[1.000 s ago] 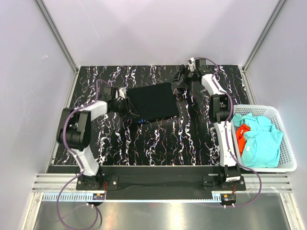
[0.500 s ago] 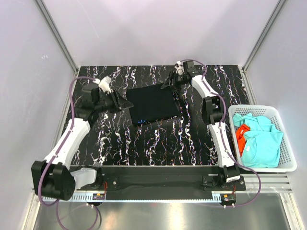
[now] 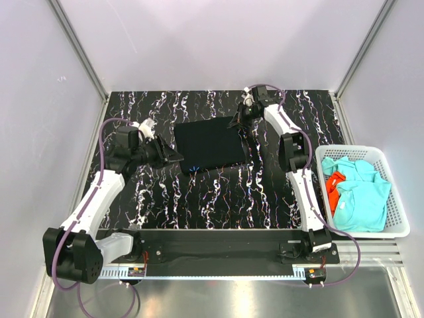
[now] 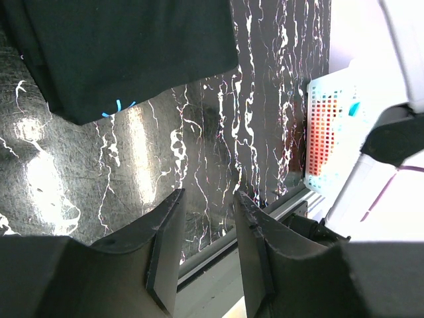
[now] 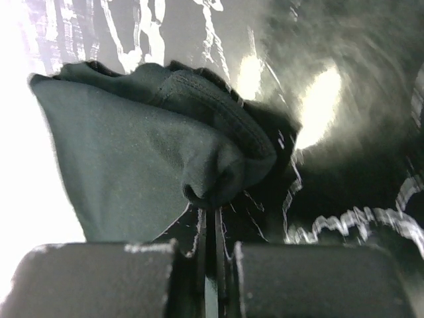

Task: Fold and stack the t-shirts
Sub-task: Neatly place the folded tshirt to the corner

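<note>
Right gripper [image 5: 211,222] is clamped tight on a bunched bit of the black shirt [image 3: 211,142] at its far right corner. The wrist view shows cloth pinched between the jaws, with the hem rolled over the tips. Left gripper [image 4: 209,195] is part open and holds nothing. It hovers just beside the shirt's left edge, near the blue mark [image 4: 119,106].

The shirt lies as a rough rectangle on the far half of the bench [image 3: 218,192]. The turquoise shirts [image 3: 361,199] and orange shirt [image 3: 333,185] sit in the basket [image 3: 396,228] on the right, not yet folded.

Risks as I see them:
- Only one corner is held. A lift or drag by the right arm alone would likely pivot the shirt and skew the rectangle.
- The pinch looks like several layers. Pulling could haul the whole stack instead of one flap.
- The bite is at the very edge, so a fast pull may slip it out.
- The left jaws stand narrow. They could ride over the edge, catch only the top layer, or jab the bench.
</note>
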Tool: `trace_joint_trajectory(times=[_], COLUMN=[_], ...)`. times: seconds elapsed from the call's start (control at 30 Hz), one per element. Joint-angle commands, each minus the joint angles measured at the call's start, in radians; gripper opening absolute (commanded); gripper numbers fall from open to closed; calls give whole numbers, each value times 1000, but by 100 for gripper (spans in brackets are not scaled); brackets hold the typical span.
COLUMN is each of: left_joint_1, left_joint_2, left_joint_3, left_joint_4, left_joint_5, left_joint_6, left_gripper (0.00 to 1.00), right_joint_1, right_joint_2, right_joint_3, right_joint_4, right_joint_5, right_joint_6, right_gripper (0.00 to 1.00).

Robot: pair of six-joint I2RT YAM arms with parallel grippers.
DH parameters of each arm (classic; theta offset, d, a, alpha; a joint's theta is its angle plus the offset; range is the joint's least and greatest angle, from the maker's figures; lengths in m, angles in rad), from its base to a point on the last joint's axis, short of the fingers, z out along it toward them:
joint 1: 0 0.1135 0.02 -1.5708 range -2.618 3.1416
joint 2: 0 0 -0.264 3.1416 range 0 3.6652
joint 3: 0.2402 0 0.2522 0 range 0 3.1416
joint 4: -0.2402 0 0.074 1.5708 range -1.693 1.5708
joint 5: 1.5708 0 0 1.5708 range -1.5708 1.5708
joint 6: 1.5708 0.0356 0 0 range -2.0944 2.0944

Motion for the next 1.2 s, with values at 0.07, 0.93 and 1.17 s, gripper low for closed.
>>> trace_joint_trajectory(times=[0.07, 0.93, 1.17], left_joint_1=[3, -69, -103], left_joint_2=[-11, 261, 354], left_joint_3=[-18, 30, 103], left_joint_4=[25, 11, 11], left_joint_5=[-14, -12, -51], left_joint_6=[0, 54, 29], left_gripper=[40, 34, 34], right_joint_1=[-8, -324, -400], right_joint_2=[-199, -88, -57], right_joint_3=[-99, 247, 268], right_joint_4=[-148, -14, 120], right_joint_5=[241, 996, 964], right_joint_6=[-117, -678, -732], right_gripper=[0, 0, 0])
